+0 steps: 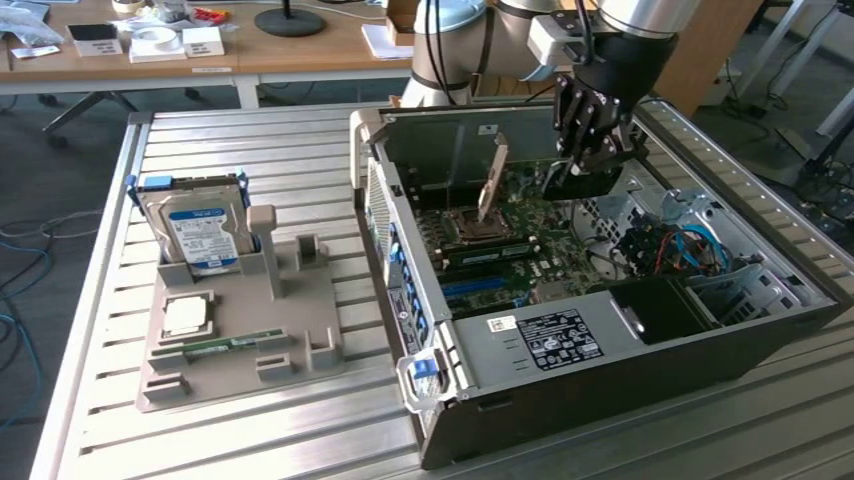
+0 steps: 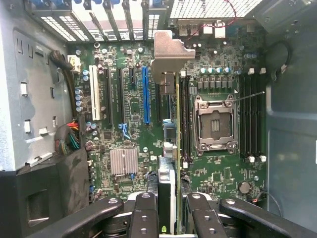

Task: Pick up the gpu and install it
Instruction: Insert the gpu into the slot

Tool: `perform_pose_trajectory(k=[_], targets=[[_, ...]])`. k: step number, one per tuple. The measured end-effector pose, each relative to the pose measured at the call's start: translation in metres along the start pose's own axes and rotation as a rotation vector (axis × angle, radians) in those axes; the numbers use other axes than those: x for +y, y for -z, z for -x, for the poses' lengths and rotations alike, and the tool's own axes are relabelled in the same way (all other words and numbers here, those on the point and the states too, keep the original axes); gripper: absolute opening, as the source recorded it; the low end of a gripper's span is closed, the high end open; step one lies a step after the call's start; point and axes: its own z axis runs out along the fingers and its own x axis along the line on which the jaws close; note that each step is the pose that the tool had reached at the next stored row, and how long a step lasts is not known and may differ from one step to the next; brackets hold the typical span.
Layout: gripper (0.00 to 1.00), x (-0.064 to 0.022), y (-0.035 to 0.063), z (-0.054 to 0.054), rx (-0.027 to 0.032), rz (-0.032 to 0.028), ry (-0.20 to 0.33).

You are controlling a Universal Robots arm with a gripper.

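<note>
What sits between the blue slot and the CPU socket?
Wrist view: the gpu, edge-on, clamped in the tool, with black memory slots on its socket side.

thin flat gpu card: brownish, silvery metal bracket
flat circuit motherboard: green, blue slot, white slot
boxy hard drive: silver, blue-white label

Soft, even indoor light, moderately bright.
The ribbed tabletop gleams palely; the computer case holds deeper shadow inside; the gripper looms dark in the wrist view.
</note>
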Motion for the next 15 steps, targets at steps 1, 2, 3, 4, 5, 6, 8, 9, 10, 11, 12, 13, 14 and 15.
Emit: perform_pose_trajectory(k=[1,2,3,4,5,6,8,9,10,11,12,13,14,15], targets=[[0.27,0.0000,-0.0002,0.000,0.0000,0.0000,0.000],[0.27,0.0000,-0.0012,0.000,-0.0005,-0.0001,0.000],[0.27,0.0001,-0.0025,0.000,-0.0005,-0.0001,0.000],[0.27,0.0001,-0.0041,0.000,-0.0001,-0.0001,0.000],[0.27,0.0002,-0.0058,0.000,-0.0001,0.0000,0.000],[0.27,0.0003,-0.0075,0.000,-0.0001,0.0000,0.000],[0.27,0.0006,-0.0108,-0.001,0.0000,0.0001,0.000],[0.27,0.0008,-0.0124,-0.001,0.0000,0.0001,0.000],[0.27,0.0009,-0.0139,-0.001,-0.0001,0.0002,0.000],[0.27,0.0012,-0.0153,-0.001,-0.0001,0.0003,0.000],[0.27,0.0015,-0.0165,-0.001,0.0000,0.0003,0.000],[0.27,0.0018,-0.0177,-0.001,-0.0002,0.0003,0.000],[0.27,0.0019,-0.0182,-0.001,-0.0001,0.0004,0.000],[0.27,0.0019,-0.0181,-0.001,0.0001,0.0004,0.000]])
